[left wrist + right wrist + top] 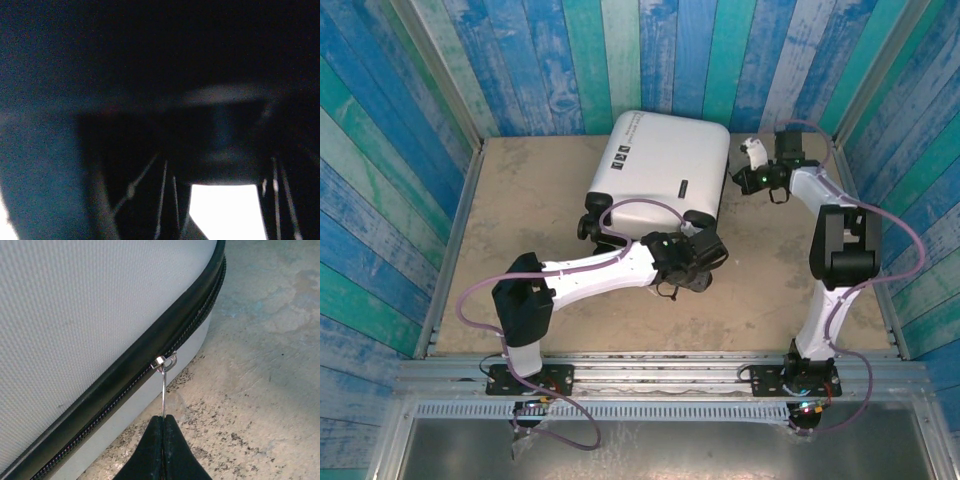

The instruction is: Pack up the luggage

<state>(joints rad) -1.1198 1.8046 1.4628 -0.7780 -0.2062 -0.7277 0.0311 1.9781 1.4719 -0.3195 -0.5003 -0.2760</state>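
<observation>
Blue plank walls [380, 150] hem the luggage [665, 160]; right jaws pinch its zipper pull [163, 390], left jaws clenched

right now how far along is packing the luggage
Done: the luggage lies closed, shells together. In hand: the right pincer is shut on the zipper pull at the case's side, while the left pincer is shut at the wheel end; what it grips I cannot tell. Left: likely drawing the pull round the case; how much is zipped is not visible.
</observation>
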